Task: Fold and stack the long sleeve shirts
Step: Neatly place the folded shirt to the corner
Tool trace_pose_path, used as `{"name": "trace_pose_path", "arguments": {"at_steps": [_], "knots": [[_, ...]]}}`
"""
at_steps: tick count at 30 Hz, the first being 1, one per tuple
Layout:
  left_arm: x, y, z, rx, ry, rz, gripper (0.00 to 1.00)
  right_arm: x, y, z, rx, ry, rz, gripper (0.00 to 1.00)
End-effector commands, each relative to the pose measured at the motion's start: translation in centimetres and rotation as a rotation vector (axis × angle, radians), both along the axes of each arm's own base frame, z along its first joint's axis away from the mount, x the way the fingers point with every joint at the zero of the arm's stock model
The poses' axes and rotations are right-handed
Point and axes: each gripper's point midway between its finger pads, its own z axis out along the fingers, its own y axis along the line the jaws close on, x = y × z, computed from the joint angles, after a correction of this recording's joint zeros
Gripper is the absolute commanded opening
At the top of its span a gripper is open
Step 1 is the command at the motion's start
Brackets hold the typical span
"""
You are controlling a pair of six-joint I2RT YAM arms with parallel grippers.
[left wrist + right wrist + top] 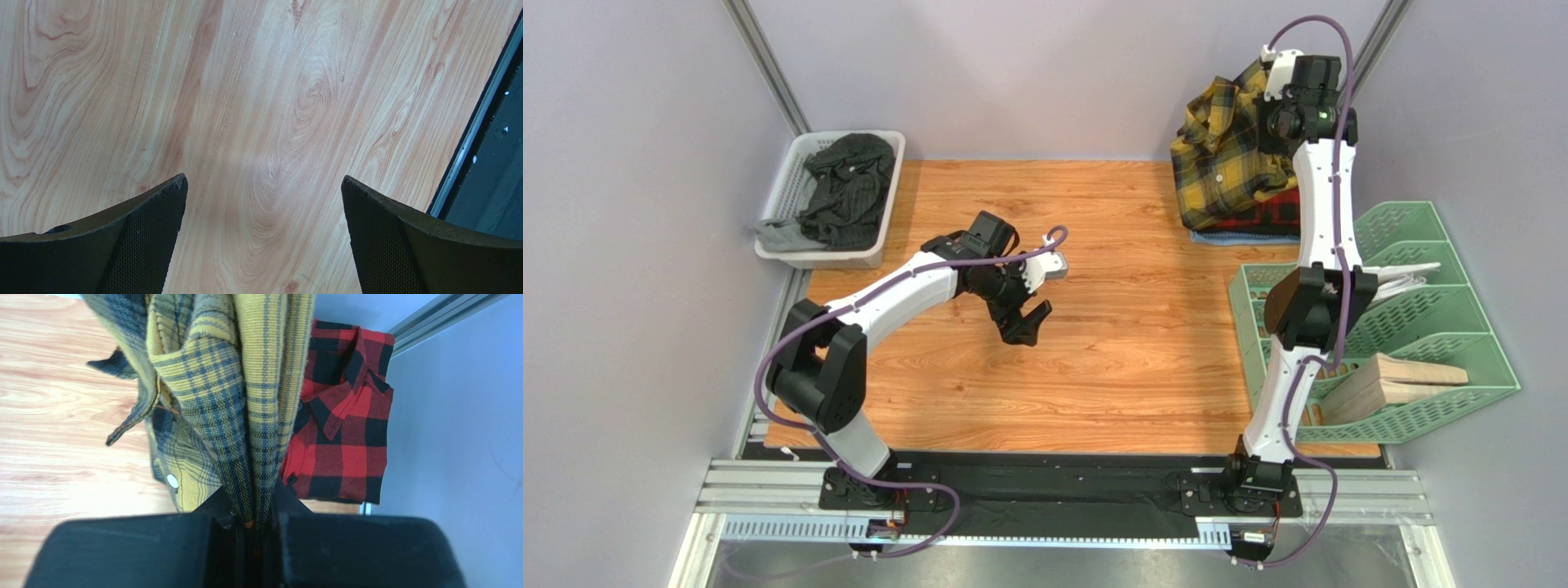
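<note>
From above we see the light wooden tabletop point(1136, 355); our left wrist faces it closely, our right a yellow plaid shirt point(258, 416).

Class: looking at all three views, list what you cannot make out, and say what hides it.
1. Red shirt: top view, mostly under the yellow shirt and right arm; right wrist view, left part behind the hanging yellow cloth.
2. Blue thing under the shirts: top view, only an edge shows.
3. Dark clothes in the basket: top view, crumpled, kind unclear.
</note>
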Motion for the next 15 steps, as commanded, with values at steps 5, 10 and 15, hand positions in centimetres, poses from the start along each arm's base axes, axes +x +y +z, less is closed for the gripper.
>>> {"name": "trace_pose_path", "arguments": {"at_steps": [5, 10, 15], "knots": [[0.3, 0.2, 0.5, -0.018, -0.003, -0.012, 0.99, 4.2, -4.4, 1.0, -0.146, -0.148, -0.033, 0.00], [0.5, 0.1, 0.3, -0.016, 0.006, -0.004, 0.99, 5.0, -8.1, 0.6, -0.225, -0.172, -0.126, 0.00], [0.9, -0.1, 0.4, -0.018, 0.013, 0.001, 0.99, 5.7, -11.1, -0.9, -0.280, -0.172, -0.140, 0.00]]}}
